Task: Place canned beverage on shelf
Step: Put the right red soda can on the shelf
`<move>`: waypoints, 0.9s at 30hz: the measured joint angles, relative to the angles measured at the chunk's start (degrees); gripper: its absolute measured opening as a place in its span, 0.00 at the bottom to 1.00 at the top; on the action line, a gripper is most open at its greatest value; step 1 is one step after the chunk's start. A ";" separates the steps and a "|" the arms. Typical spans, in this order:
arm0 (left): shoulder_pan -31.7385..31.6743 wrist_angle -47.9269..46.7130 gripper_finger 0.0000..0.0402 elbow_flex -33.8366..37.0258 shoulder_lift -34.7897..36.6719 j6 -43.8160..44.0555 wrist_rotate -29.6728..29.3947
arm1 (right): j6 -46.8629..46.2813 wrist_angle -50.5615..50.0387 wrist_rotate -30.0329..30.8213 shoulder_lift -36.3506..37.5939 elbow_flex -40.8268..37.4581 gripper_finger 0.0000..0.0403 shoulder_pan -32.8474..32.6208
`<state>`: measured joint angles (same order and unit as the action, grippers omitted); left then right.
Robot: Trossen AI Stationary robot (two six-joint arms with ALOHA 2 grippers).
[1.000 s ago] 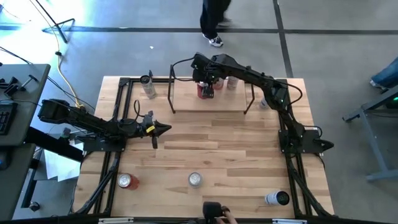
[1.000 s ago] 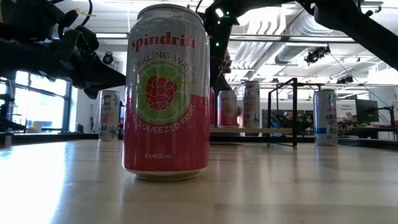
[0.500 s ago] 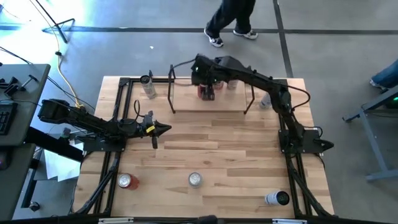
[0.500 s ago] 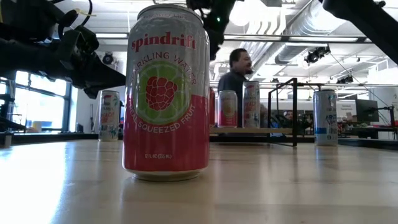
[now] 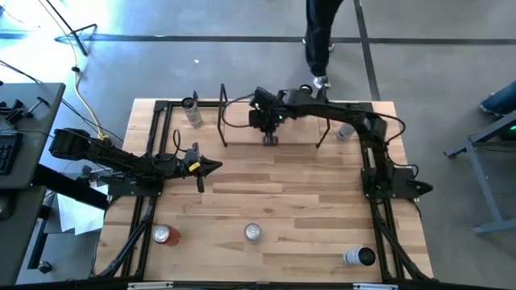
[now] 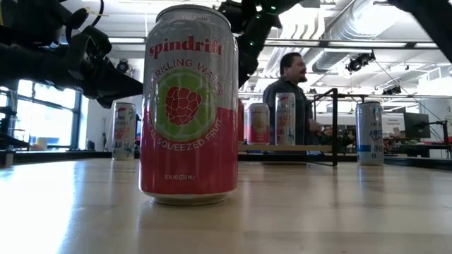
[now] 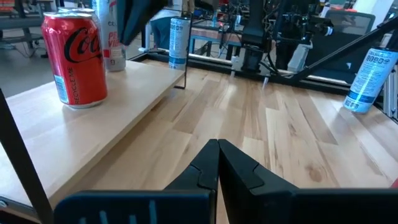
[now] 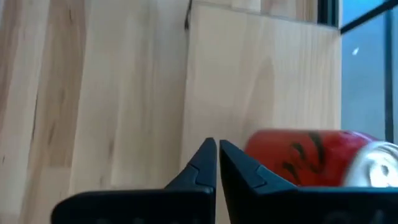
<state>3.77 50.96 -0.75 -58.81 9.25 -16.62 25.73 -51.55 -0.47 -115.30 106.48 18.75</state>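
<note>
A red cola can [image 7: 74,59] stands upright on the shelf [image 5: 302,135], a light-wood board between black end frames at the table's far side. My right gripper [image 8: 217,148] is shut and hovers above the board's near part, with the red can [image 8: 311,157] just beside it and untouched. In the high view my right gripper [image 5: 270,138] and its arm hide that can. A second can [image 6: 285,118] stands farther along the shelf. My left gripper [image 5: 218,167] is shut over the table's left middle and holds nothing.
Loose cans stand on the table: one at the far left [image 5: 191,110], one to the right of the shelf [image 5: 345,131], two near the front edge [image 5: 166,234] [image 5: 253,233]. Another stands at the front right [image 5: 359,257]. A person [image 5: 322,32] walks beyond the far edge.
My right gripper has let go of the red can, drawn back from it toward the table's near edge and shut its fingers. The can stays upright on the shelf. The person behind the table has walked toward the right.
</note>
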 joint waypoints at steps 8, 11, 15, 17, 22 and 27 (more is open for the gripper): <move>-1.86 -0.04 0.00 0.00 0.00 -0.86 -0.72 | -7.79 33.89 7.80 11.36 -29.23 0.00 -1.84; -3.11 -0.20 0.00 0.01 0.00 -0.90 -0.77 | -11.16 42.58 10.90 12.77 -35.66 0.00 -1.75; -5.13 -0.20 0.00 0.00 0.00 -1.08 -0.79 | -10.92 47.97 10.94 12.85 -39.01 0.00 -0.96; -6.02 -0.46 0.00 0.02 0.00 -1.41 -0.79 | -11.60 50.08 10.74 12.85 -39.17 0.00 -0.18; -7.35 -0.91 0.00 0.01 0.00 -1.41 -0.55 | -12.25 52.27 10.60 12.85 -39.26 0.00 2.41; -7.56 -1.55 0.00 0.00 0.00 -0.97 -0.48 | -13.66 53.14 9.87 12.85 -39.26 0.00 4.21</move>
<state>-3.79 49.41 -0.75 -58.81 8.27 -17.10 12.07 1.59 9.40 -102.45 67.22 22.96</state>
